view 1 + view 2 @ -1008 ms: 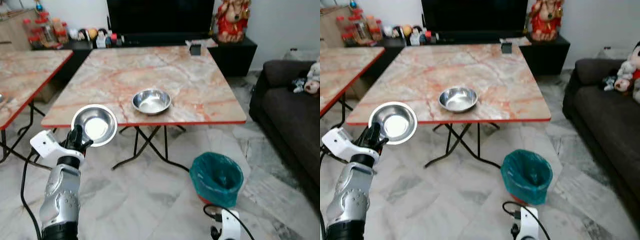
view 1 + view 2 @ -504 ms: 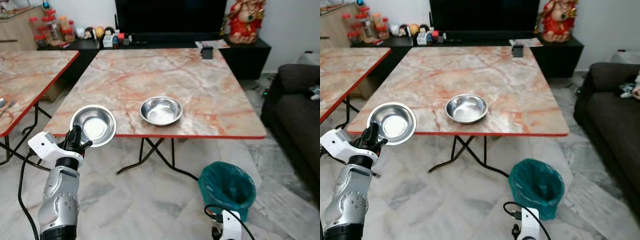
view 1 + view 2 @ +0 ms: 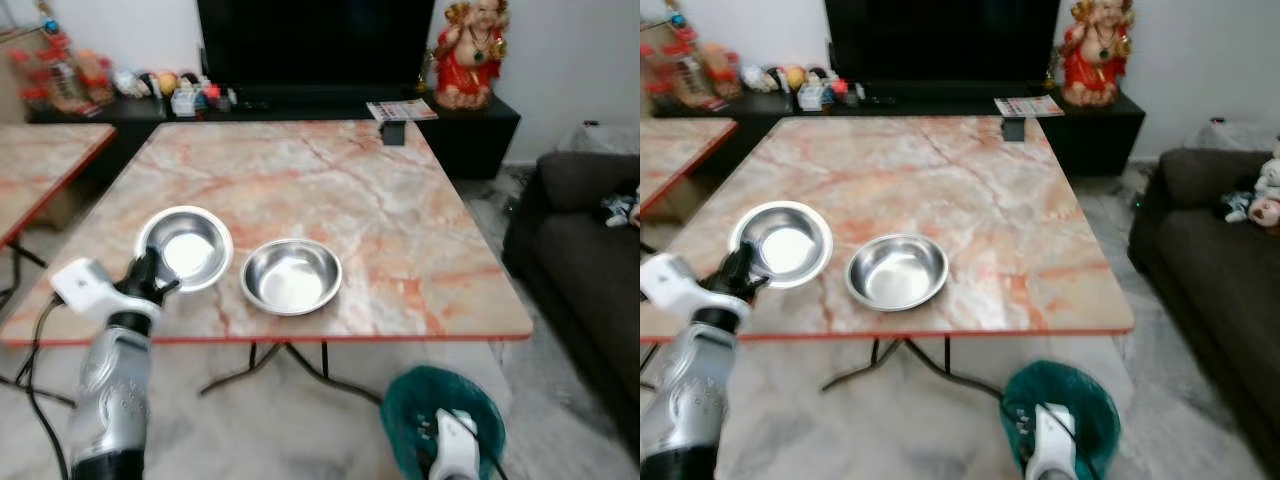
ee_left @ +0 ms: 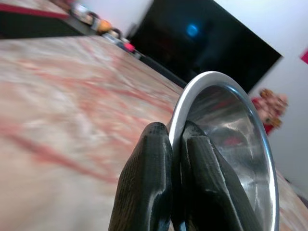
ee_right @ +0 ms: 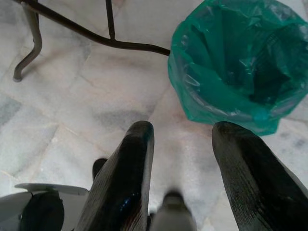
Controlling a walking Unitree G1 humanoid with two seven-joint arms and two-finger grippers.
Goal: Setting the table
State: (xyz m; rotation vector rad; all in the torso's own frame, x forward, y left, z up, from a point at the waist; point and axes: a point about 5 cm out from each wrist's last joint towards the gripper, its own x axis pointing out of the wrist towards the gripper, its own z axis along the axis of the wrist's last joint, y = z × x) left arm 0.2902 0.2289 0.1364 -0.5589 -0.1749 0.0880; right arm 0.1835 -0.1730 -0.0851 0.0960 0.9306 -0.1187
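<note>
The left tool sits at the 9 o'clock side of the head views, raised over the near left corner of the marble bench. Its two black fingers are pinched narrow on the rim of a steel bowl, one finger outside the wall and one inside. The held bowl is tilted, its open side facing up and toward the camera, and it hangs above the bench top near the red front edge.

A second steel bowl rests upright on the bench at 3 o'clock from the held bowl, just beside it and apart from it, near the front edge.

At 12 o'clock on the far edge of the bench stands a small dark box. Beyond it is a black cabinet with a television and a red figurine.

The right tool hangs low at 5 o'clock, fingers spread wide and holding nothing, above the tiled floor beside a green-lined waste bin. A dark sofa stands at 3 o'clock.
</note>
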